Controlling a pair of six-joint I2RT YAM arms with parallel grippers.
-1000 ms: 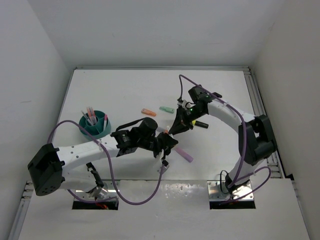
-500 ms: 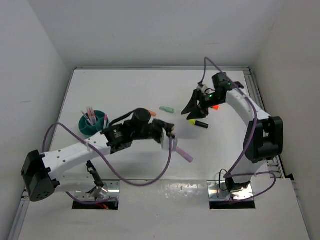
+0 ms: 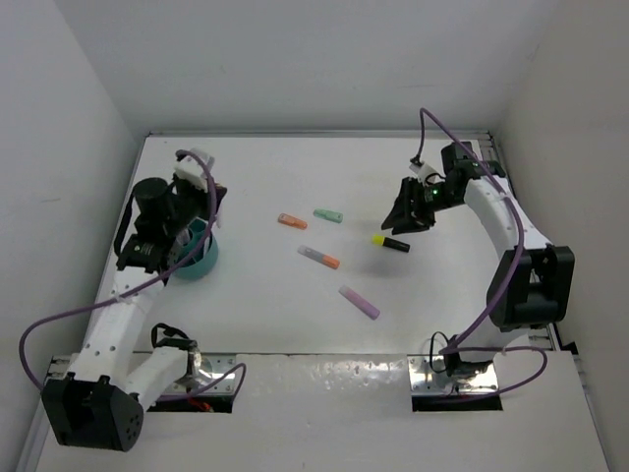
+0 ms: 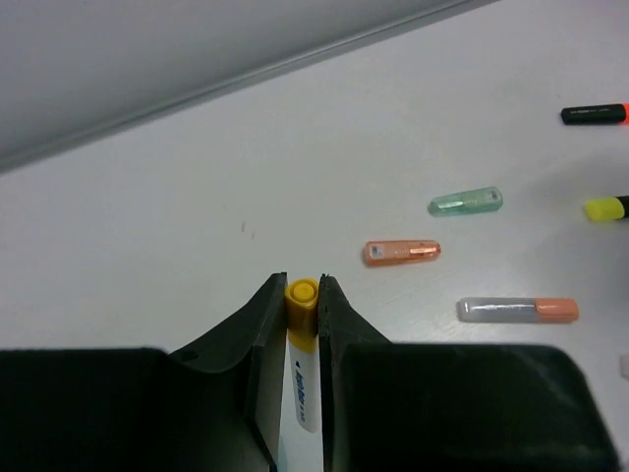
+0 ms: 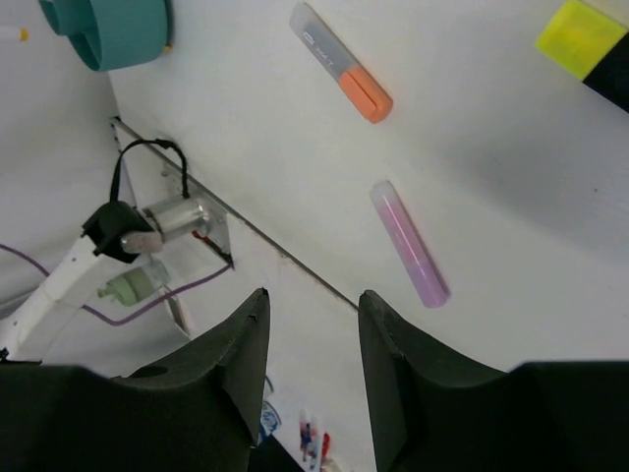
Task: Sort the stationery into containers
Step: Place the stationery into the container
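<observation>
My left gripper (image 3: pixel 201 224) hangs over the teal bowl (image 3: pixel 203 260) at the left. It is shut on a white marker with a yellow cap (image 4: pixel 302 324), held lengthwise between the fingers. On the table lie an orange pen (image 3: pixel 292 221), a mint green one (image 3: pixel 327 215), a grey marker with an orange cap (image 3: pixel 319 258), a purple one (image 3: pixel 359 302) and a black one with a yellow cap (image 3: pixel 390 242). My right gripper (image 3: pixel 408 214) is open and empty, just behind the yellow-capped marker. A black marker with an orange cap (image 4: pixel 593 114) shows only in the left wrist view.
White walls close in the table on the left, back and right. The right wrist view shows the bowl (image 5: pixel 108 29), the grey marker (image 5: pixel 341 62), the purple marker (image 5: pixel 409 244) and the table's front edge with a metal bracket (image 5: pixel 177 218).
My left arm has swung from the table's middle to the left, over the bowl, carrying the yellow-capped marker. My right gripper has moved from the middle to the back right.
</observation>
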